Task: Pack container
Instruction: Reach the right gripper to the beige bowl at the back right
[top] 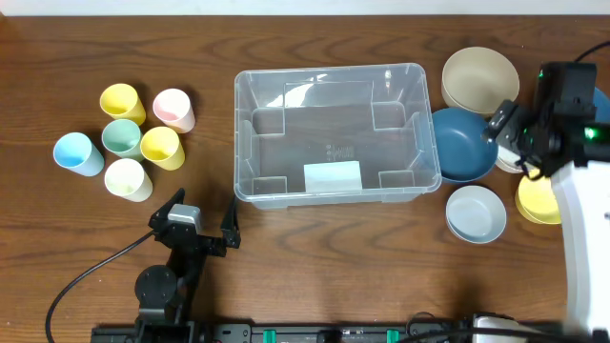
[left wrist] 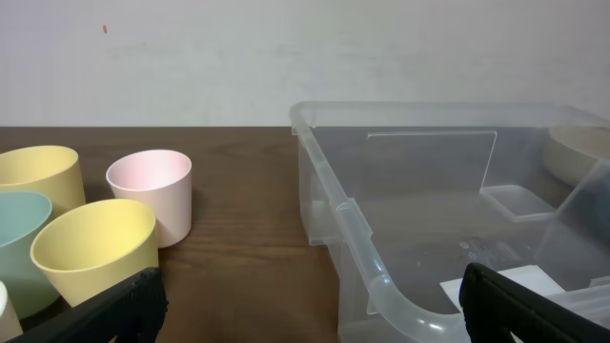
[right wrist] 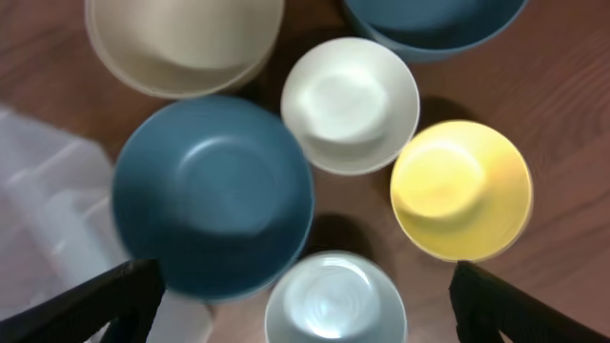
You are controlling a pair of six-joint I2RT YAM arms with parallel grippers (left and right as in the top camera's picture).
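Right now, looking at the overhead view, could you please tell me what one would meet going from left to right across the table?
light blue cup → pink cup → container → dark blue bowl → yellow bowl. The other cups and bowls overlap these, so they are left out.

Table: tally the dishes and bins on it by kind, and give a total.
Cups: 6
Bowls: 6
Container: 1
Total: 13
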